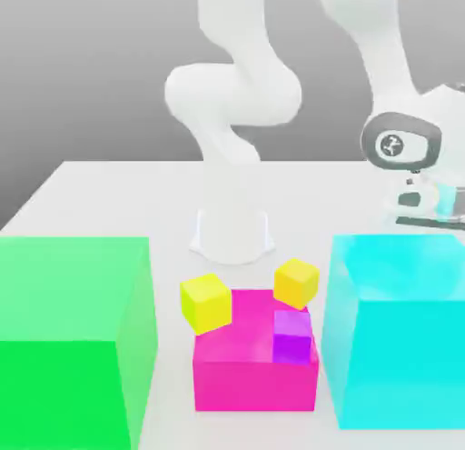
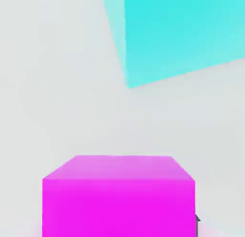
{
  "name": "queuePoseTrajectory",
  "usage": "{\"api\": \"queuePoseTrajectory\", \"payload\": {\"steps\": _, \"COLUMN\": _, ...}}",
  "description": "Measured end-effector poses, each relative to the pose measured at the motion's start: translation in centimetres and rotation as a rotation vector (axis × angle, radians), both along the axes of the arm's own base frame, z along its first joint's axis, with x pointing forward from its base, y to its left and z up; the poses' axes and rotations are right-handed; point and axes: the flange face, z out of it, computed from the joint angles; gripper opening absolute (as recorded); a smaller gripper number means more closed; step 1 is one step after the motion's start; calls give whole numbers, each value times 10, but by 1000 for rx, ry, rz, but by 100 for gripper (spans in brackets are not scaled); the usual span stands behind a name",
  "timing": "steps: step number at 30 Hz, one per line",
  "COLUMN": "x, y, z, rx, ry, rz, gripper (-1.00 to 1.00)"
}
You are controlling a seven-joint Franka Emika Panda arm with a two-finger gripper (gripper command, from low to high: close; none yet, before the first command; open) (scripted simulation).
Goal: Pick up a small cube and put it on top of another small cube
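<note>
End effector point(image 1: 422, 203) sits at the exterior view's far right, just behind the big cyan block point(image 1: 400, 335). It's closed on a small magenta cube point(image 2: 118, 197), which you see up close in the hand view, w/ the cyan block beyond it. Going left to right on the desk point(image 1: 109, 194): a big green block point(image 1: 73, 339), a tilted small yellow cube point(image 1: 205, 301) at the pink block's point(image 1: 245, 375) left top corner, a small orange-yellow cube point(image 1: 296, 283) at its rear edge, a small purple cube point(image 1: 292, 337) on its right side - then the cyan block.
</note>
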Motion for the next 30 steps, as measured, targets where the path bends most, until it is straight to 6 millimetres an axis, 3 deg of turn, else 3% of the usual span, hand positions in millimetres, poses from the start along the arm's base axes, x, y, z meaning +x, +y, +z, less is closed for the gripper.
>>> {"api": "queuePoseTrajectory", "payload": {"steps": 10, "x": 48, "y": 34, "z": 85, "rx": 138, "ry": -77, "rz": -59, "gripper": -100}}
{"api": "queuePoseTrajectory", "payload": {"steps": 12, "x": 69, "y": 21, "z": 104, "rx": 157, "ry": -84, "rz": -130, "gripper": -100}}
{"api": "queuePoseTrajectory", "payload": {"steps": 14, "x": 95, "y": -5, "z": 123, "rx": 172, "ry": -84, "rz": -240, "gripper": -100}}
{"api": "queuePoseTrajectory", "payload": {"steps": 17, "x": 132, "y": -77, "z": 129, "rx": 137, "ry": -53, "rz": -469, "gripper": -100}}
{"api": "queuePoseTrajectory", "payload": {"steps": 21, "x": 154, "y": -177, "z": 124, "rx": 73, "ry": 6, "rz": -765, "gripper": -100}}
{"api": "queuePoseTrajectory", "payload": {"steps": 24, "x": 159, "y": -245, "z": 96, "rx": 12, "ry": 53, "rz": -966, "gripper": -100}}
{"api": "queuePoseTrajectory", "payload": {"steps": 26, "x": 159, "y": -259, "z": 69, "rx": 0, "ry": 62, "rz": -1005, "gripper": -100}}
{"api": "queuePoseTrajectory", "payload": {"steps": 27, "x": 158, "y": -260, "z": 56, "rx": -1, "ry": 65, "rz": -1010, "gripper": 100}}
{"api": "queuePoseTrajectory", "payload": {"steps": 30, "x": 158, "y": -260, "z": 56, "rx": -1, "ry": 65, "rz": -1010, "gripper": 100}}
